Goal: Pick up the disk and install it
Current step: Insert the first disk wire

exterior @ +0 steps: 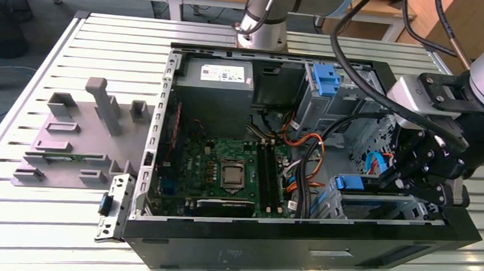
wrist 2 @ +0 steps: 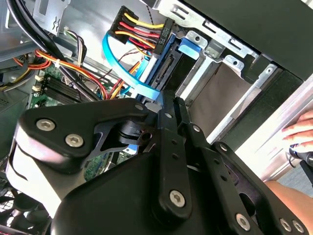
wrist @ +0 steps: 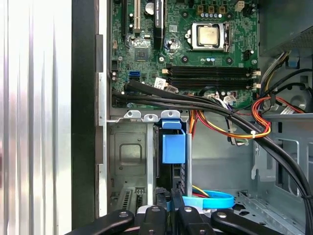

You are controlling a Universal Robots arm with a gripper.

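The disk (wrist: pixel 173 147) sits edge-on in a slot of the drive bay (wrist: pixel 129 156) at the case's front corner, its blue carrier tab toward the motherboard. In the second wrist view the disk's (wrist 2: pixel 165 61) connector edge and blue rail show inside the metal bay. My gripper (wrist: pixel 168 197) is just behind that edge, fingers pressed together with nothing between them; I cannot tell whether the tips touch the disk. In the exterior view the gripper (exterior: pixel 399 182) hangs over the bay at the exterior view's right, beside the blue carrier of the disk (exterior: pixel 357 183).
Black and orange cable bundles (wrist: pixel 234 122) and a blue flat cable (wrist 2: pixel 120 61) run close to the gripper. The open case holds a motherboard (exterior: pixel 224 165), a power supply (exterior: pixel 220 73) and several blue parts (exterior: pixel 326 78). A grey fixture (exterior: pixel 70 134) stands on the slotted table. A hand (wrist 2: pixel 298 128) rests outside the case.
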